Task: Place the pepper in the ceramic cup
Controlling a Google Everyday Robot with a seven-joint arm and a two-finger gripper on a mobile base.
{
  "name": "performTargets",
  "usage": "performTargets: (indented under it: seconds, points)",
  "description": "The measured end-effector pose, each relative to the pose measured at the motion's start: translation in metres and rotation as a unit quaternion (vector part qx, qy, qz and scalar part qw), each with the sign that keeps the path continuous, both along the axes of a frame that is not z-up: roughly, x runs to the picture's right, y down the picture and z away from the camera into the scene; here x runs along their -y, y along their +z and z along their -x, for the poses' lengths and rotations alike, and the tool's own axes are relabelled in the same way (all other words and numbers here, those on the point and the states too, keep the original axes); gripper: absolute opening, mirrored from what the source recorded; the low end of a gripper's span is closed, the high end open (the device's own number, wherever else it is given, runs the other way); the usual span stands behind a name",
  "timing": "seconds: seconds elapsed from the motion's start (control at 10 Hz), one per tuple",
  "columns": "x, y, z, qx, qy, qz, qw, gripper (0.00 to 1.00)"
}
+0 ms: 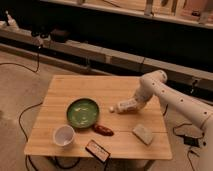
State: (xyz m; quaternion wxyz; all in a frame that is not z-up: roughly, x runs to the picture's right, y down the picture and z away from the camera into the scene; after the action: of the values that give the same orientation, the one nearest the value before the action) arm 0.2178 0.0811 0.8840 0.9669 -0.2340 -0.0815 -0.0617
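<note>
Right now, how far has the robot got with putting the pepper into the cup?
Nothing looks finished: the pepper lies on the table, outside the ceramic cup. In hand: the gripper hangs low beside the green bowl, beyond the pepper, apart from it. Left: grasping the pepper, carrying it to the ceramic cup, dropping it in.

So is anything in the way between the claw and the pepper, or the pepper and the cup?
Nothing visible. The gripper is beside the green bowl, with bare table between it and the pepper. The ceramic cup stands near the pepper; the bowl lies behind that path.
</note>
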Motion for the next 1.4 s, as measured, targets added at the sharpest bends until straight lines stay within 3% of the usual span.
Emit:
performTargets:
  seconds: [0.3,0.6,0.8,1.1,1.4]
  points:
    - [0.032,-0.030,0.013,0.028,0.028,-0.014,0.9991,0.18]
    - [0.051,-0.044,0.028,0.055,0.034,-0.024,0.9976,0.18]
    - [0.060,-0.050,0.051,0.079,0.027,-0.025,0.9962,0.18]
    - [0.068,-0.059,0.109,0.128,0.002,-0.019,0.9915,0.18]
    - [0.055,-0.058,0.160,0.170,-0.023,0.001,0.9851,0.20]
